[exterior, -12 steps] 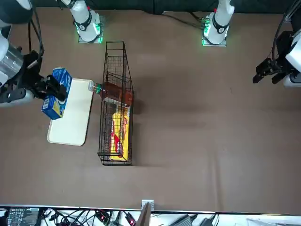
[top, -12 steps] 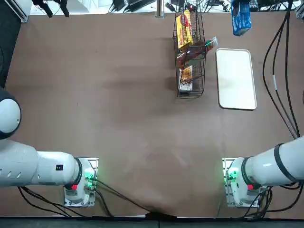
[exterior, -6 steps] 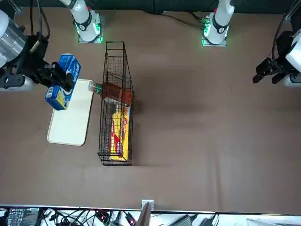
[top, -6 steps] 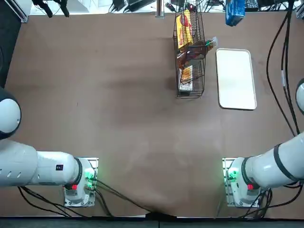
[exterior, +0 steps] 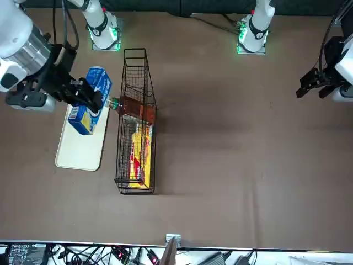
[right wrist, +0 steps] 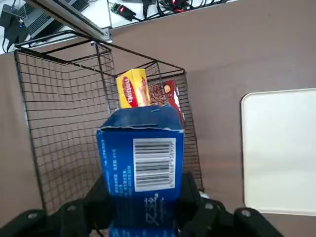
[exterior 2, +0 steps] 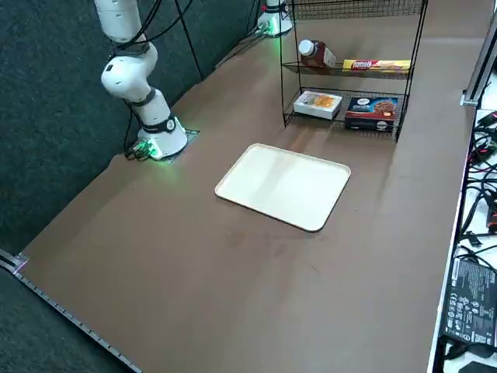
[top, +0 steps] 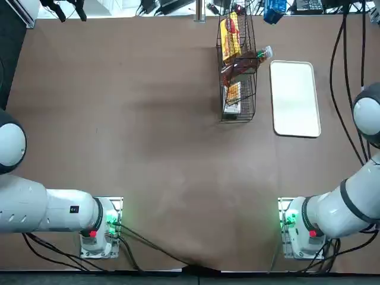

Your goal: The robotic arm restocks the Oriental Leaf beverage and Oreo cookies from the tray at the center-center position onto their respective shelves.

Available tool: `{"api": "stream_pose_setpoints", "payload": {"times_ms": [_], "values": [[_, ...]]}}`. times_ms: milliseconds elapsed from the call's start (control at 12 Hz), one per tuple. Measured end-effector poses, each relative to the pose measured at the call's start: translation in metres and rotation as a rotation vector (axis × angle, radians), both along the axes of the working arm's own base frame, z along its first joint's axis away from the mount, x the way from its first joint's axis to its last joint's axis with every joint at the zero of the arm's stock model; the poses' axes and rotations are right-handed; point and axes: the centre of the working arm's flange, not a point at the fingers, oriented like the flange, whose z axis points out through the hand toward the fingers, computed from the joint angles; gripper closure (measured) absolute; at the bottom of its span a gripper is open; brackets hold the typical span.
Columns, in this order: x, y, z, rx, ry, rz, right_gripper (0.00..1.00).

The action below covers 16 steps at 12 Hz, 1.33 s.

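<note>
Above the tabletop (top: 166, 178), my right claw (exterior: 95, 98) pinches the Oreo box (right wrist: 140, 168), now carried nearer the rack (exterior: 135, 165), probably signalling shelf placement next.

So the right gripper (exterior: 95, 100) shifted sideways toward the rack (exterior: 135, 191), and the blue box (exterior: 88, 118) it gripped came along, ending up near the rack. From overhead, the arm's rounded white joint (top: 368, 114) swung further into view, and its black cables (top: 347, 77) shifted too.
</note>
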Motion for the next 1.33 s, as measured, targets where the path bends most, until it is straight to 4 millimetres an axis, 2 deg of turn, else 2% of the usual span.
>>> {"api": "stream_pose_setpoints", "payload": {"times_ms": [250,333,417,750,1333], "values": [[-0.003,0.025,0.000,0.011,0.009,-0.042,0.38],[-0.009,0.044,0.003,0.025,-0.001,-0.061,0.38],[-0.011,0.052,0.005,0.035,-0.012,-0.063,0.38],[-0.014,0.068,0.008,0.056,-0.036,-0.055,0.38],[-0.015,0.113,-0.028,0.035,0.011,0.000,0.38]]}}
